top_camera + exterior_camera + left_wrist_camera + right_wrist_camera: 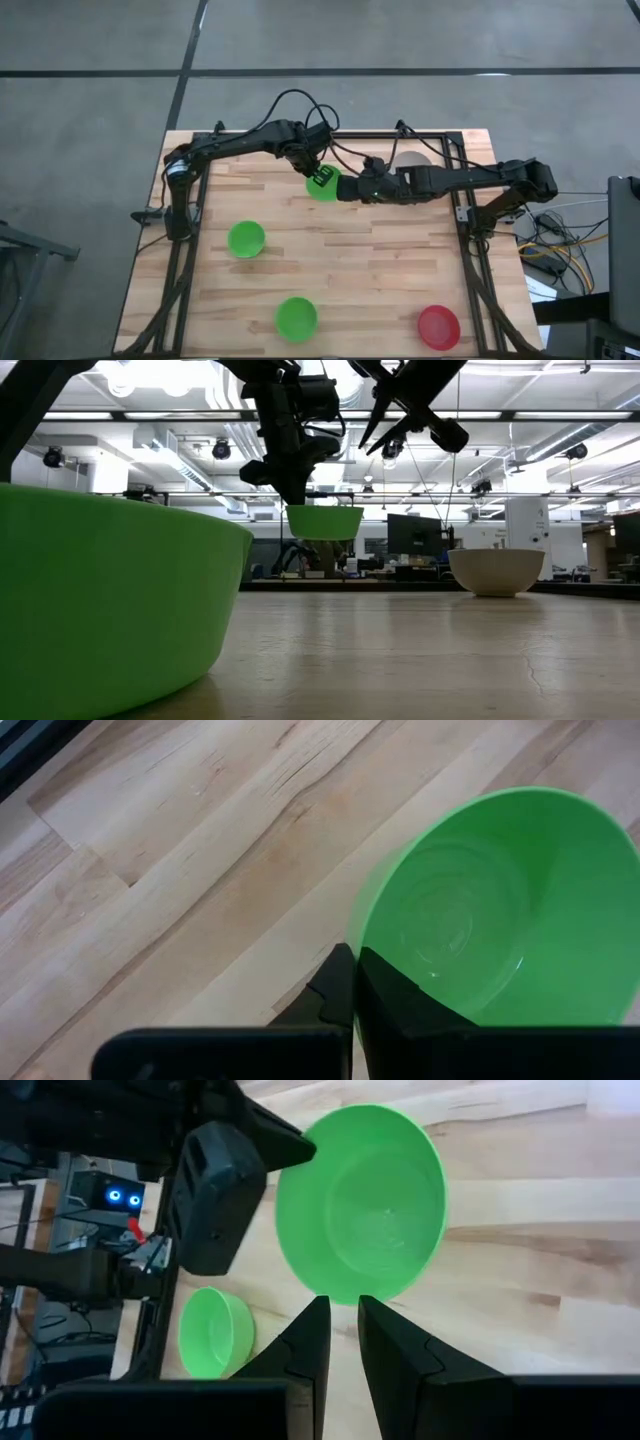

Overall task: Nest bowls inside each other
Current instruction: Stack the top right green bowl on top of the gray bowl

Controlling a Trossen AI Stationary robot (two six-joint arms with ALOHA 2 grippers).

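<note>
A bright green bowl (328,190) (325,523) hangs above the far middle of the table, with my left gripper (318,178) (352,952) shut on its rim. My right gripper (352,188) (340,1300) stands just to the right of that bowl, a narrow gap between its fingers and nothing in it. In the low view the right gripper (375,435) is higher than the bowl and apart from it. Two more green bowls (246,238) (296,317), a red bowl (439,326) and a pale bowl (497,570) rest on their bases on the table. My left gripper pinches the green bowl's rim (360,932) on the bowl's far left side, one finger (400,1010) inside the bowl and one (335,995) outside. The fingers come from above, slanting down. The bowl hangs clear of the table, its opening up.
The pale bowl (410,160) sits at the far right, partly under my right arm. One green bowl (100,610) stands close to the near edge, the red bowl at the near right corner. Bare wood lies between them in the middle.
</note>
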